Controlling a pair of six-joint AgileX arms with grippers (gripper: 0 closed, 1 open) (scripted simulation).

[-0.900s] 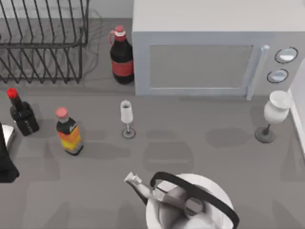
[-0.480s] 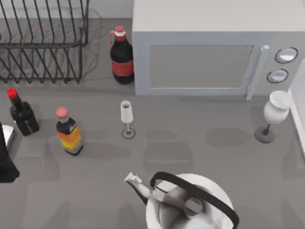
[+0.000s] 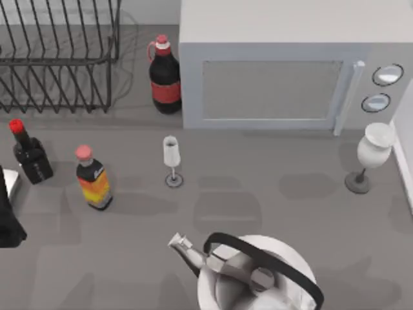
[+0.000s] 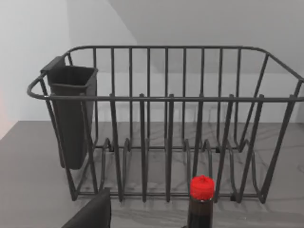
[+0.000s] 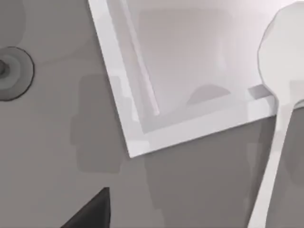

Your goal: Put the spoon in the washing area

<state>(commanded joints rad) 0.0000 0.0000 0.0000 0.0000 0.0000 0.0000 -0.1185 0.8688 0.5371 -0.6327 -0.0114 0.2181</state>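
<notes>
A white spoon (image 5: 278, 61) appears in the right wrist view, its bowl over the corner of the white sink basin (image 5: 190, 71), the washing area, and its handle running off over the grey counter. One dark finger (image 5: 90, 211) of my right gripper pokes into that view, apart from the spoon. Whether the spoon is held cannot be told. The sink's white edge (image 3: 405, 139) runs along the table's right side. My left arm (image 3: 8, 219) is parked at the far left, and its finger (image 4: 90, 213) faces the dish rack (image 4: 166, 123).
A microwave (image 3: 284, 77) stands at the back, with a cola bottle (image 3: 165, 77) and the dish rack (image 3: 58, 58) to its left. On the table are a small wine glass (image 3: 171, 161), a white goblet (image 3: 369, 155), a kettle (image 3: 251, 274), an orange bottle (image 3: 93, 179) and a dark bottle (image 3: 29, 155).
Faint shadows on the counter at the lower right look the same as before. The objects and the left arm have not moved.
</notes>
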